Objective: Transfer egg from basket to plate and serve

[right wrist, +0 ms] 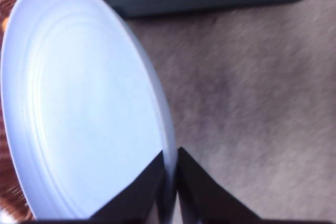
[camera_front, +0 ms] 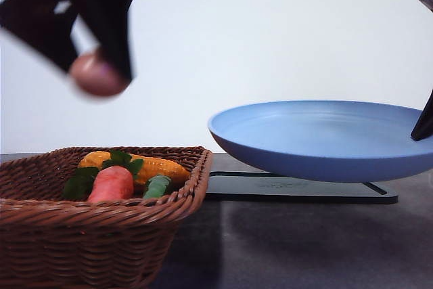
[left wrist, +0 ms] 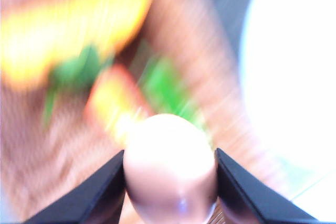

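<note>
My left gripper (camera_front: 101, 72) hangs high above the wicker basket (camera_front: 101, 211), shut on the pinkish egg (camera_front: 98, 76). The left wrist view shows the egg (left wrist: 170, 166) squeezed between both black fingers, with the blurred basket below. My right gripper (right wrist: 170, 171) is shut on the rim of the blue plate (right wrist: 84, 103). The plate (camera_front: 325, 137) is held level in the air above the black tray (camera_front: 298, 187), to the right of the basket. In the front view one dark finger (camera_front: 424, 123) sits at the plate's right edge.
The basket holds an orange-red carrot (camera_front: 111, 184) with green leaves, a yellow corn cob (camera_front: 152, 166) and a small green piece (camera_front: 157, 186). The dark table (camera_front: 304, 248) stretches in front of the tray. A white wall rises behind.
</note>
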### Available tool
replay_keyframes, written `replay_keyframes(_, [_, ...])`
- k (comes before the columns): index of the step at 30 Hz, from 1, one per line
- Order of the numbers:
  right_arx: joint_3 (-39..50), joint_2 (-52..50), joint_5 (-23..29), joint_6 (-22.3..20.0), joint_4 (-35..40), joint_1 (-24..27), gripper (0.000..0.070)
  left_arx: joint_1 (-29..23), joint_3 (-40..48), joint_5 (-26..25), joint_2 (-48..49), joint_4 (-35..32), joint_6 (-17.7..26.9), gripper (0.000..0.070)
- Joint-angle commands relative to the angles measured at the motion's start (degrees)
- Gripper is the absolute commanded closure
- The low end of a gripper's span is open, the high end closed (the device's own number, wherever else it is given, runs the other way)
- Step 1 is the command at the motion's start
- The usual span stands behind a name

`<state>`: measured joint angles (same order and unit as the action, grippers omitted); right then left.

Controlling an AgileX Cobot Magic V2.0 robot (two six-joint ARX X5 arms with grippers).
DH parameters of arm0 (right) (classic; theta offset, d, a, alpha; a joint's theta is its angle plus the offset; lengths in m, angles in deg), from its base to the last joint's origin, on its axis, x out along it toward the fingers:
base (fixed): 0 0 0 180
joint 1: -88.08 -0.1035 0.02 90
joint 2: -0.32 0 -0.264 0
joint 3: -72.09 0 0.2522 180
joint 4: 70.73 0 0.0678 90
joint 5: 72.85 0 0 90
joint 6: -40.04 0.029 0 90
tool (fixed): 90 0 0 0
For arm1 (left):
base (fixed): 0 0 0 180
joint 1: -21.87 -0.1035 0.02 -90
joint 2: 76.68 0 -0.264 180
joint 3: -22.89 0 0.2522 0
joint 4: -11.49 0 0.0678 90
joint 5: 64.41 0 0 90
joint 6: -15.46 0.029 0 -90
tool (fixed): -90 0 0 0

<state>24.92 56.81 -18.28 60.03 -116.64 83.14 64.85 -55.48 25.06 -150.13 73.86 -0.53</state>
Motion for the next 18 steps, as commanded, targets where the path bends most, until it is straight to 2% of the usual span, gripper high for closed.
replay_keyframes(1, [-0.79, 0.32, -1.15, 0.63, -0.42, -0.26, 0.07, 1.65, -3.11, 0.09, -0.57, -1.35, 0.79, 0.0584])
replay_keyframes(3, [-0.79, 0.35, -1.78, 0.6, -1.62, -0.43, 0.07, 3.23, -4.63, 0.07, -0.59, -3.85, 1.12, 0.0583])
replay_keyframes(7, [-0.79, 0.35, -2.11, 0.55, -3.03, -1.23, 0.07, 7.37, -5.13, -0.03, -0.77, -9.06, 4.75, 0.0582])
replay_keyframes(13, [-0.79, 0.35, -2.13, 0.6, -3.56, -3.25, 0.07, 13.35, -5.13, -0.03, -3.21, -12.64, 6.68, 0.0582])
replay_keyframes(18, [-0.79, 0.36, -2.11, 0.6, -3.94, -4.93, 0.07, 16.19, -5.13, 0.0, -7.79, -15.28, 7.87, 0.0582])
